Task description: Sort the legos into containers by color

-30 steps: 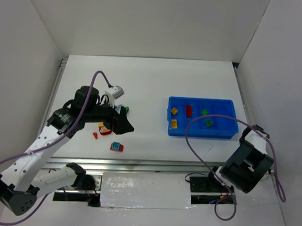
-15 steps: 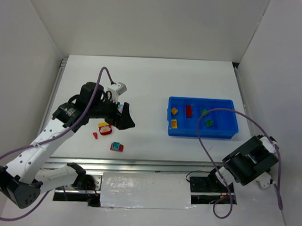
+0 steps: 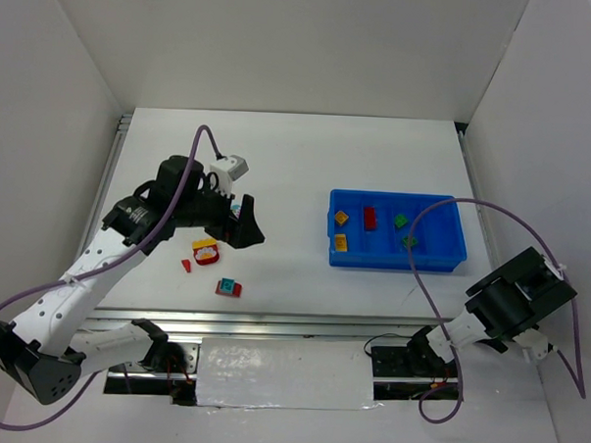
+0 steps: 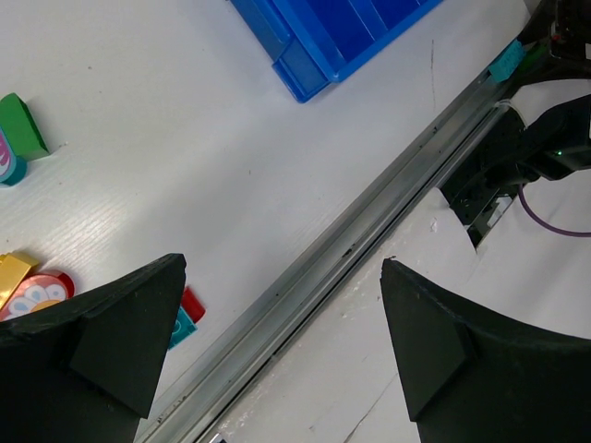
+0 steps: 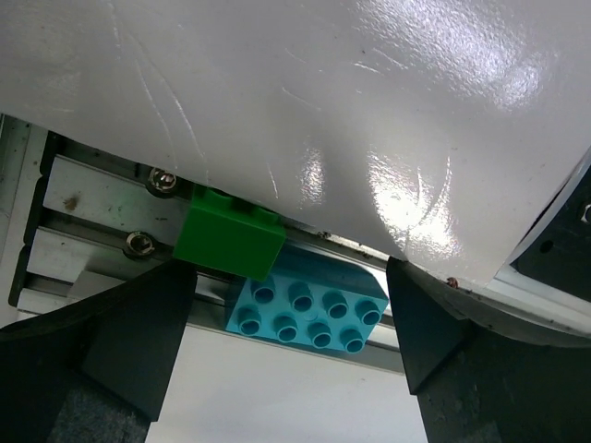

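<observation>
The blue tray (image 3: 441, 255) lies right of centre with yellow (image 3: 342, 218), red (image 3: 370, 218) and green (image 3: 409, 242) legos in its compartments. A yellow-red lego (image 3: 206, 251), a small red piece (image 3: 187, 266) and a teal-red lego (image 3: 229, 288) lie loose on the left. My left gripper (image 4: 282, 268) is open and empty above them; it also shows in the top view (image 3: 248, 231). A green-teal lego (image 4: 23, 125) lies beside it. My right gripper (image 5: 291, 269) is open, facing a green lego (image 5: 226, 238) and a teal lego (image 5: 309, 300) at the metal rail.
White walls enclose the table on three sides. A metal rail (image 4: 369, 231) runs along the near edge. My right arm (image 3: 516, 298) hangs off the table's front right corner by the right wall, its purple cable (image 3: 421, 276) looping over the tray.
My right arm has swung to the right, away from the table and toward the right wall. My left gripper has shifted slightly up and back, still open.
</observation>
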Controlling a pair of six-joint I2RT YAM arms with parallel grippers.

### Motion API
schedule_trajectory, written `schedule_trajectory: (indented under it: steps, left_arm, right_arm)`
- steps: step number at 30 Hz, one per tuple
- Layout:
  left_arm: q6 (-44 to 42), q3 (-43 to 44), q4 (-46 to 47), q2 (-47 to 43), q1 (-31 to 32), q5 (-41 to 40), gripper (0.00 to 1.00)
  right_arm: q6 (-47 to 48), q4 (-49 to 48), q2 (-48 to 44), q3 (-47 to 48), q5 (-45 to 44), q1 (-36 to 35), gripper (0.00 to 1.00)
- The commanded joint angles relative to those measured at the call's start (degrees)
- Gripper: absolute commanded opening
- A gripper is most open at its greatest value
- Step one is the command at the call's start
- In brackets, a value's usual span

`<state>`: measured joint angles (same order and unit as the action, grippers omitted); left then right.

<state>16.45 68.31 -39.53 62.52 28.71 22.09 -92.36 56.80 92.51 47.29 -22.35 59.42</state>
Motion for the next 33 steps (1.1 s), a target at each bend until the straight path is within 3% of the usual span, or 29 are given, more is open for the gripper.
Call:
schedule_trajectory:
  steps: [1,8,11,18,21,31,33]
  left_arm:
    - [-1.4,3.1,0.5,0.1,0.2,-0.6,0.99]
    - [-1.9,2.6,0.3,-1.3,0.2,-1.3,0.99]
    - [-2.1,2.2,0.3,-1.9,0.3,-1.0,1.00]
    - [-2.3,2.2,0.8,-2.4,0.2,-0.6,1.00]
    - [-2.3,1.6,1.0,-3.7,0.3,-0.9,1.00]
    - [-2.5,1.0,1.1,-5.9,0.2,-1.6,1.00]
    - [-2.5,1.1,1.1,-5.9,0.2,-1.6,1.00]
  right_arm:
    - [1.0,-3.4,-0.4,-1.1,0.9,-1.8,0.90]
    - [1.6,-4.7,-1.4,-1.8,0.7,-2.9,0.86]
    - [4.7,-7.4,-1.5,-2.8,3.4,-3.7,0.87]
    - [2.5,-5.6,-4.8,-2.5,1.8,-8.7,0.88]
    - [0.3,-4.1,-5.6,-1.7,3.0,-10.6,0.80]
    - [-4.4,-3.0,-5.9,-1.3,8.5,-16.8,0.76]
    - [-7.0,-4.0,-6.4,-2.5,10.4,-19.9,0.69]
